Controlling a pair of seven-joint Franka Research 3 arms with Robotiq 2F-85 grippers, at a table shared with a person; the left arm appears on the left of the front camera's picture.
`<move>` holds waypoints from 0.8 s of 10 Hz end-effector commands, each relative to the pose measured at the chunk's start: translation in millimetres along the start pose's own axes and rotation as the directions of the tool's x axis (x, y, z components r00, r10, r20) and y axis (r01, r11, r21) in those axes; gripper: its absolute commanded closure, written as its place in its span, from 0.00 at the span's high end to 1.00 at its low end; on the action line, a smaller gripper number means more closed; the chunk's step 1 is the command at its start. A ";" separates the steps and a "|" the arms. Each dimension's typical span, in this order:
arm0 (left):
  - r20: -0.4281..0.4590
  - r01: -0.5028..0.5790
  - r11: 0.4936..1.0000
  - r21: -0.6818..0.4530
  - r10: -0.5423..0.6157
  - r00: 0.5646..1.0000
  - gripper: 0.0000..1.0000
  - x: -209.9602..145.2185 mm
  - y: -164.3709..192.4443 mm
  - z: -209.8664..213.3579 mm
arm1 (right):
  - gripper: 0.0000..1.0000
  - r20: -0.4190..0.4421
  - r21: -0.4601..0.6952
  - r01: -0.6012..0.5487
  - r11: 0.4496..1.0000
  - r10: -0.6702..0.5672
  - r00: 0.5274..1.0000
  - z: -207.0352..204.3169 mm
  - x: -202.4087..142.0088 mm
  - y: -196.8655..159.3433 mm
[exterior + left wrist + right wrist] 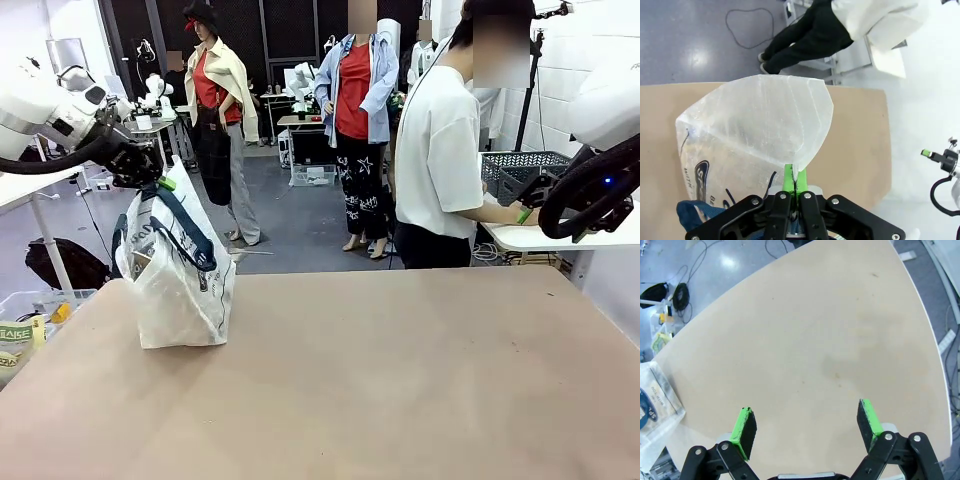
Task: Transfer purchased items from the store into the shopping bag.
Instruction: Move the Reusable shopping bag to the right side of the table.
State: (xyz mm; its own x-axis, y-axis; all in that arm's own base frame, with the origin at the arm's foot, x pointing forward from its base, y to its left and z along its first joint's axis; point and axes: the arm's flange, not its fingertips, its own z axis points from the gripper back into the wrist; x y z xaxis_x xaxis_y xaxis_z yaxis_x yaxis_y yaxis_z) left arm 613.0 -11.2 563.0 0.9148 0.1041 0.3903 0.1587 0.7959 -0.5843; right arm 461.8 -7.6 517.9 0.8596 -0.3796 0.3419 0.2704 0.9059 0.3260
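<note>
One crinkly translucent shopping bag (178, 282) rim clamped in left pincer (793, 184), right pincer (807, 427) spread wide

The shopping bag (178, 290) is translucent, crinkly white plastic with a faint woven grain, and the fold pinched in the left end effector (792, 186) looks thin and frosted. Its handles (190, 235) are matt navy webbing. The desk (805, 340) under the right end effector (807, 427) is smooth, matt beige. The end-effector pads (745, 426) are matt green rubber on black plastic.
</note>
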 end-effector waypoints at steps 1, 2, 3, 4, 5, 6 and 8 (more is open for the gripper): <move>-0.020 0.022 1.000 0.012 -0.022 1.000 0.00 2.7 -2.8 -2.8 | 1.00 -0.004 -0.007 -0.007 1.000 0.007 1.000 0.9 0.8 0.0; -0.020 0.022 1.000 0.012 -0.022 1.000 0.00 2.7 -2.8 -2.8 | 1.00 -0.004 -0.007 -0.007 1.000 0.007 1.000 0.9 0.8 0.0; -0.020 0.022 1.000 0.012 -0.022 1.000 0.00 2.7 -2.8 -2.8 | 1.00 -0.004 -0.007 -0.007 1.000 0.007 1.000 0.9 0.8 0.0; -0.020 0.022 1.000 0.012 -0.022 1.000 0.00 2.7 -2.8 -2.8 | 1.00 -0.004 -0.007 -0.007 1.000 0.007 1.000 0.9 0.8 0.0; -0.012 0.007 1.000 0.008 -0.007 1.000 0.00 -1.0 0.5 -5.1 | 1.00 -0.004 -0.007 -0.007 1.000 0.007 1.000 0.9 0.8 0.0; 0.021 -0.037 0.998 0.059 0.036 0.999 0.00 6.9 8.0 10.9 | 1.00 -0.004 -0.007 -0.007 1.000 0.007 1.000 0.9 0.8 0.0; 0.120 -0.169 0.981 0.093 0.158 0.980 0.00 20.4 24.3 55.6 | 1.00 -0.004 -0.007 -0.007 1.000 0.007 1.000 0.9 0.8 0.0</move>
State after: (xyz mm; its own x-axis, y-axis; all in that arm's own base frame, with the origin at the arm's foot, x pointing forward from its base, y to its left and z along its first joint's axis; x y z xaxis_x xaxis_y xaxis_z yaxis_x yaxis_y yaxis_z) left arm 615.9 29.8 572.0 0.9004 0.2070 0.3826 0.0505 0.8240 -0.5644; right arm 461.7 -7.6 518.0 0.8596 -0.3797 0.3419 0.2704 0.9059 0.3260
